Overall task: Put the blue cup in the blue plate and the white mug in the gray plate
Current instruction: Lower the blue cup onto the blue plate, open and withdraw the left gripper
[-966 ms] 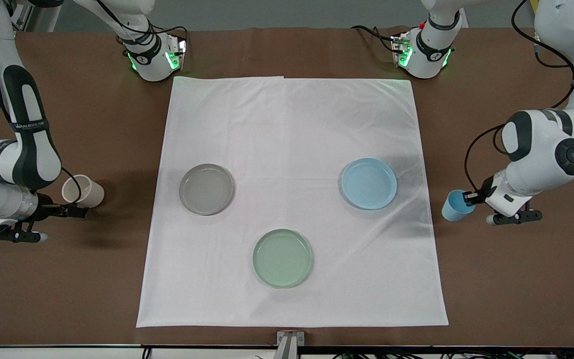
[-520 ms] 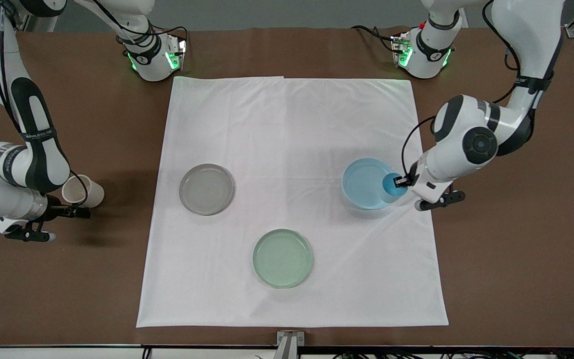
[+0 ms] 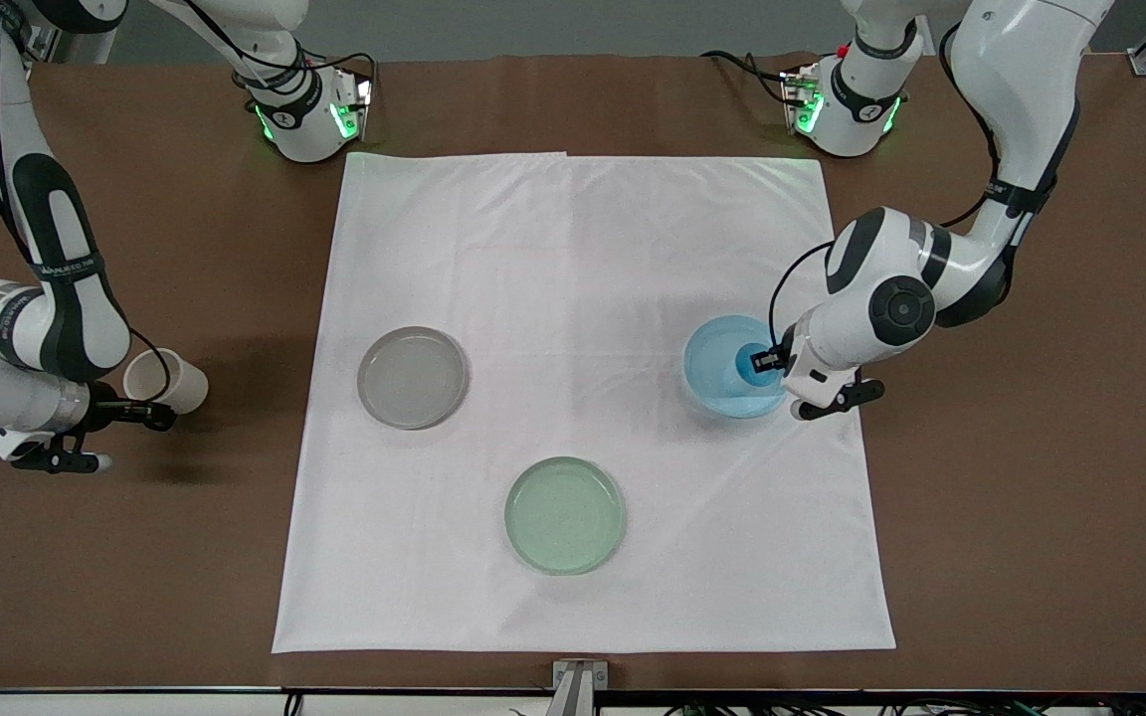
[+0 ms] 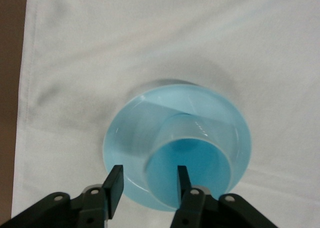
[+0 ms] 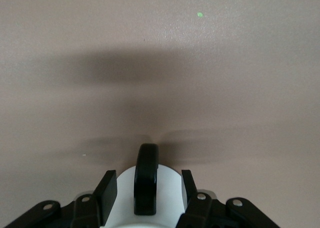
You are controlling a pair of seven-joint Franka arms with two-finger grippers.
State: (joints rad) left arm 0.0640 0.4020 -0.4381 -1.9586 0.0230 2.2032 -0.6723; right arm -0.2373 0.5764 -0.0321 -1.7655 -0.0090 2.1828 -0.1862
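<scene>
The blue cup (image 3: pixel 744 364) stands in the blue plate (image 3: pixel 715 383) on the white cloth. My left gripper (image 3: pixel 770 360) is open at the cup's rim. In the left wrist view one fingertip (image 4: pixel 183 177) is over the blue cup's (image 4: pixel 200 160) mouth and the other is outside its wall, over the blue plate (image 4: pixel 125 138); my left gripper (image 4: pixel 150 182) does not pinch it. My right gripper (image 3: pixel 147 412) is closing on the white mug (image 3: pixel 165 380), tilted over the bare table. In the right wrist view my right gripper (image 5: pixel 147 188) flanks the white mug (image 5: pixel 170 188). The gray plate (image 3: pixel 413 377) lies bare.
A pale green plate (image 3: pixel 564 514) lies on the white cloth (image 3: pixel 583 249), nearer to the front camera than the other two plates. The brown table (image 3: pixel 1031 547) surrounds the cloth. Both robot bases stand along the table's back edge.
My left arm carried the blue cup from the bare table at its end onto the blue plate, and its fingers now stand apart. My right arm shifted slightly at the white mug.
</scene>
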